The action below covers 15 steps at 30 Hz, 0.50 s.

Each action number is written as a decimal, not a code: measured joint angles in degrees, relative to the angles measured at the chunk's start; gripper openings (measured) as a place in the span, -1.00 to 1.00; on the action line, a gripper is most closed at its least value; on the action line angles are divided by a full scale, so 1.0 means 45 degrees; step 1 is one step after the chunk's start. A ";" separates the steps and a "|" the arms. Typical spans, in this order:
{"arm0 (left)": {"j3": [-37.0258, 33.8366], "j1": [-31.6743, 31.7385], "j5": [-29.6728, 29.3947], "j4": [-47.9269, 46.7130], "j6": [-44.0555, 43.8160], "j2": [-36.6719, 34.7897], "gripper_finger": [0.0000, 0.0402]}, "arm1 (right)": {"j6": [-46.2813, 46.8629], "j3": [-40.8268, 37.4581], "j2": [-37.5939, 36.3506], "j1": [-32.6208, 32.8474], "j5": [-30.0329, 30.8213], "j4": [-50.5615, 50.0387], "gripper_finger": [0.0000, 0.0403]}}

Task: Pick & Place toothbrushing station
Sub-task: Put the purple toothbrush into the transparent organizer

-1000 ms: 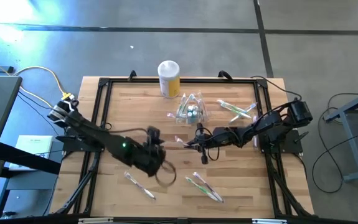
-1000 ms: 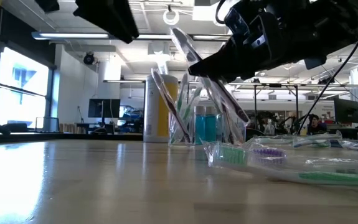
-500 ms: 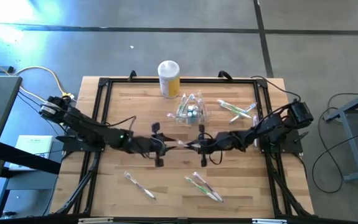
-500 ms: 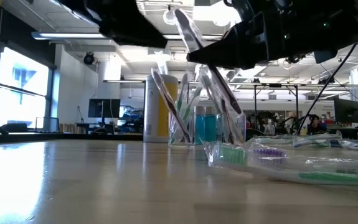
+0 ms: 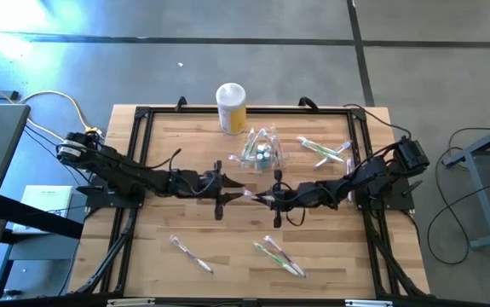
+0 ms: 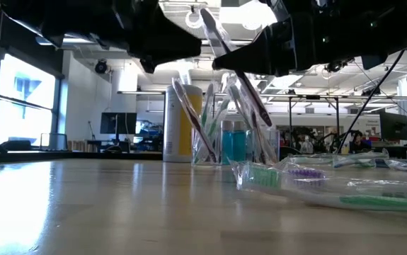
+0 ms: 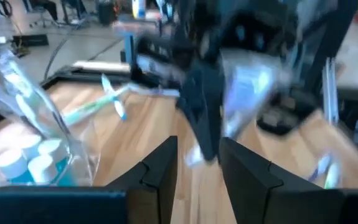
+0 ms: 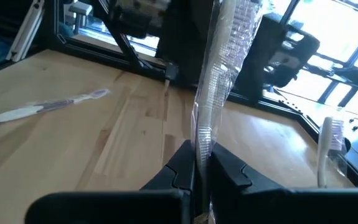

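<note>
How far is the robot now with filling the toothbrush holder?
Done: the small clear plastic holder already has several toothbrushes standing in it, beside the yellow canister. In hand: the right gripper is shut on a plastic-wrapped toothbrush at mid-table, and the open left gripper faces it. Left: wrapped toothbrushes lie on the wooden table.

- The place was a large open robotics lab or workshop.
- A wooden surface (image 5: 185, 145) in a black metal frame (image 5: 138, 136) stood on a bare grey concrete floor (image 5: 227, 43).
- Behind it ran exposed ceiling pipes and strip lights (image 6: 83, 40), tall windows (image 6: 19, 99), monitors (image 6: 118, 122) and other workbenches.
- Loose cables (image 5: 53, 98) trailed beside the rig.
</note>
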 joint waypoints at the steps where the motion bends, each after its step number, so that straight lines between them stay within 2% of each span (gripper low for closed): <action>1: 0.0015 0.0001 -0.0006 0.0141 -0.0233 -0.0016 -0.42 | 0.0017 0.0000 0.0000 0.0000 0.0034 0.0016 -0.93; 15: 0.0214 -0.0046 0.0005 0.0573 -0.0543 -0.0022 -0.42 | 0.0083 0.0000 -0.0015 0.0000 0.0248 -0.0033 -0.92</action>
